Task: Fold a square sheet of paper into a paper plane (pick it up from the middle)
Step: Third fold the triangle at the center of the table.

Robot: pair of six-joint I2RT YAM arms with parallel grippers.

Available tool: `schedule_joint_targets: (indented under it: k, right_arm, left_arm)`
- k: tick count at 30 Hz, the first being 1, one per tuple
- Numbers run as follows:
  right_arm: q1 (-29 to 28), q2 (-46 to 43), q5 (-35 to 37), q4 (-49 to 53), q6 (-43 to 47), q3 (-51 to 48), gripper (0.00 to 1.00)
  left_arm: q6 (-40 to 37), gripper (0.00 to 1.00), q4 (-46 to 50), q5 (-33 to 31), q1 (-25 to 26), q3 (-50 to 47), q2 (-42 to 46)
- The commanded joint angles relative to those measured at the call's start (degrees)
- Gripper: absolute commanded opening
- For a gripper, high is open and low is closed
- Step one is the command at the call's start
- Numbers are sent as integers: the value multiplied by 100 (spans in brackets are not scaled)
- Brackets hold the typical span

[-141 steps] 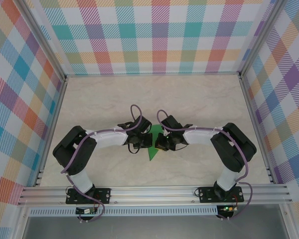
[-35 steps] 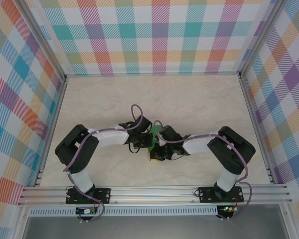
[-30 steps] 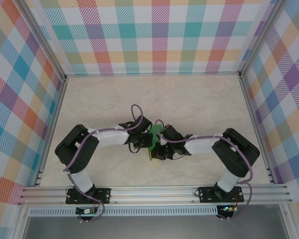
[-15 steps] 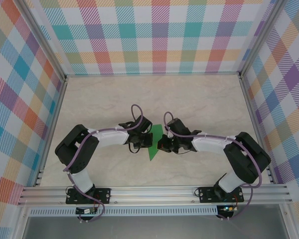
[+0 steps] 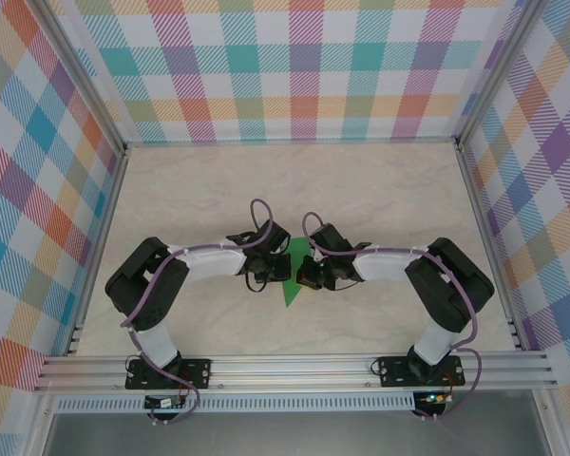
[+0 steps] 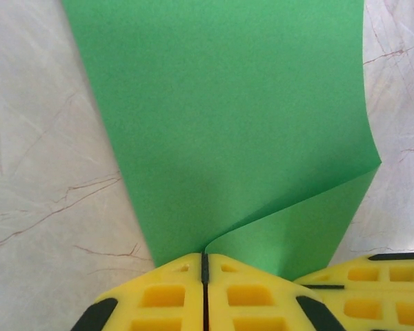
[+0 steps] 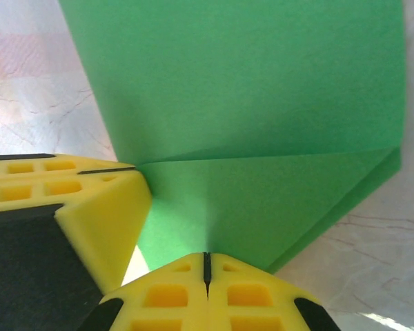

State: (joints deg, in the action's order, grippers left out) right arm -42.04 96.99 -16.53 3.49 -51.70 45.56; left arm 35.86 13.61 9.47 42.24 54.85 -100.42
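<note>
The green square sheet of paper [image 5: 290, 293] lies on the table between the two arms. It is creased into a narrow dart with its point toward the bases. My left gripper [image 5: 276, 274] is at its left edge with the jaws just open. In the left wrist view the paper [image 6: 221, 103] has a flap that lifts right at the left gripper's [image 6: 205, 256] tips. My right gripper [image 5: 305, 278] is shut at the right edge. In the right wrist view its tips [image 7: 205, 256] touch the folded flap of the paper [image 7: 248, 83]. Whether either gripper nips the paper I cannot tell.
The marbled tabletop [image 5: 380, 190] runs back to checked walls [image 5: 294, 66] on three sides. An aluminium rail [image 5: 294, 369] crosses the near edge by the arm bases. The left gripper's yellow finger [image 7: 90, 207] stands close beside the right gripper's tips.
The right gripper lay over the paper a second ago, drew off to the right, and has come back to the paper's right edge. The left arm has stayed in place.
</note>
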Motion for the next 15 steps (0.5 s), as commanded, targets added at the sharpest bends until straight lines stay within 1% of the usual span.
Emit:
schedule_joint_targets:
  k: [1, 3, 5, 6, 8, 10, 13, 15]
  right_arm:
    - [21, 51, 152, 201, -87, 9, 2]
    - [21, 48, 177, 222, -135, -37, 2]
    - [21, 34, 195, 201, -172, -72, 2]
    - [21, 33, 194, 205, -178, -81, 2]
    - [21, 46, 187, 210, -207, -68, 2]
    - [21, 51, 177, 205, -221, -55, 2]
    - [21, 46, 179, 205, -258, -51, 2]
    - [21, 32, 177, 205, -267, -55, 2]
  left_arm:
    - [-90, 13, 206, -122, -45, 203, -26]
    - [39, 21, 494, -331, -45, 265, 108]
    - [245, 32, 793, -677, -45, 347, 234]
    - [340, 35, 972, -827, -40, 400, 287]
    - [429, 39, 1166, -889, -47, 463, 401]
    - [502, 41, 1126, -750, -19, 372, 579]
    - [634, 41, 782, -319, 44, 96, 932]
    - [797, 34, 521, -70, 97, -109, 1142]
